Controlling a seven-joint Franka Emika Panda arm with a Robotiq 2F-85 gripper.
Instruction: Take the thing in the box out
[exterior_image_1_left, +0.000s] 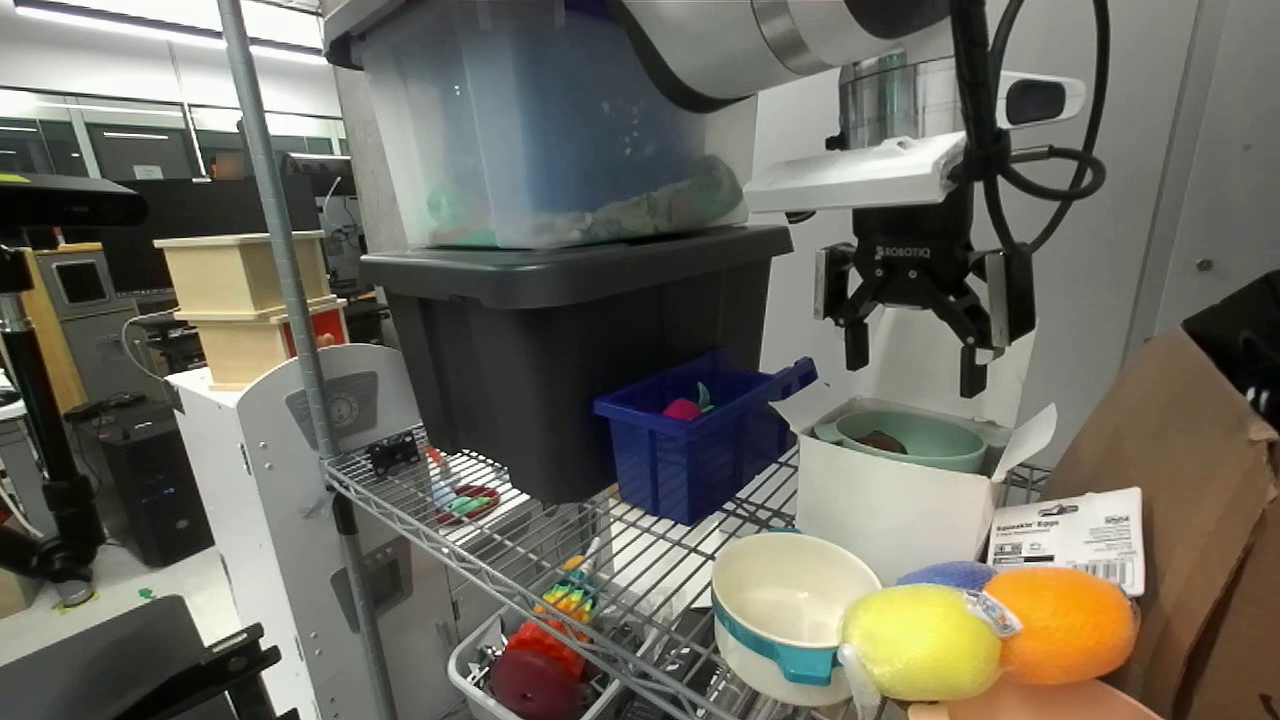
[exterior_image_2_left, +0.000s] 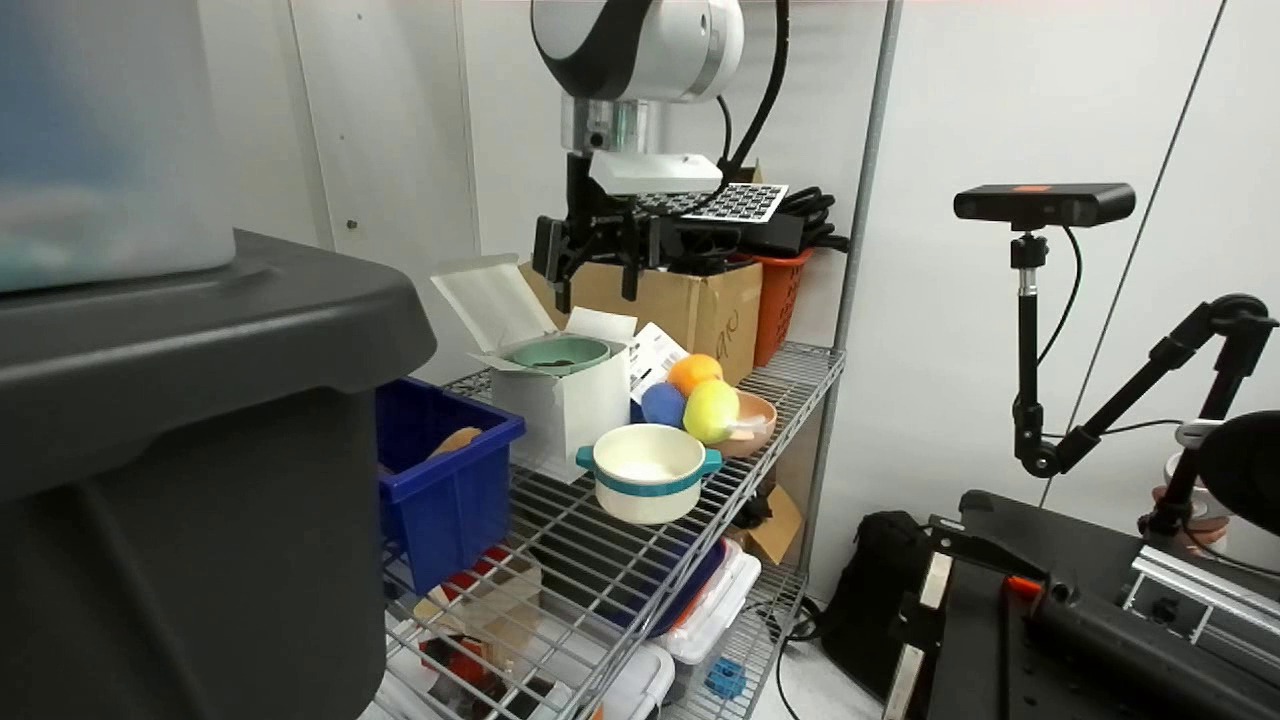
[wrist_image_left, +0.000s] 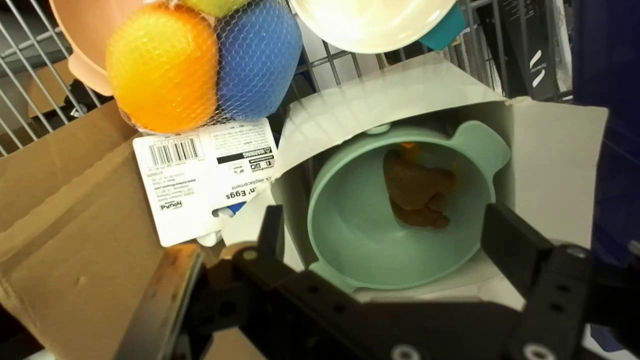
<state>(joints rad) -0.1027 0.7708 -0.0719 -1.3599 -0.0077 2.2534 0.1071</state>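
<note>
Here, the gripper (exterior_image_1_left: 915, 360) hangs over the white box (exterior_image_1_left: 890, 500), pointing down, its two fingers (exterior_image_1_left: 972, 372) spread well apart. The box stands on a wire shelf (exterior_image_2_left: 800, 375), its flap lid (exterior_image_2_left: 492, 300) up and tilted back, its narrower flaps (wrist_image_left: 555, 170) splayed outward. Inside it sits a pale green bowl (wrist_image_left: 360, 220) with two handles, the rim close to the level of the box's top. The thing to be taken out, a small reddish-brown lump (wrist_image_left: 417, 185) with a bit of orange close to one end, lies in that bowl, towards the side nearer a cream bowl (exterior_image_1_left: 790, 590); whether it touches the wall there, I cannot tell. In the wrist view the fingers frame the green bowl from either side, and the lump shows in the gap, nearer one finger than the other. The cream bowl, banded in teal, stands just beside the box; on another side, a blue bin (exterior_image_1_left: 655, 465) stands close by a dark grey tote (exterior_image_1_left: 490, 400), which bears a see-through tub (exterior_image_1_left: 560, 130). An orange egg (exterior_image_1_left: 1065, 625), a yellow egg (exterior_image_1_left: 925, 640) and a blue egg (wrist_image_left: 260, 60) bunch up in a net by a peach bowl (wrist_image_left: 90, 25), and a white card (wrist_image_left: 190, 175) lettered "Squeakin' Eggs" stands next to them by some brown cardboard (wrist_image_left: 75, 260).
</note>
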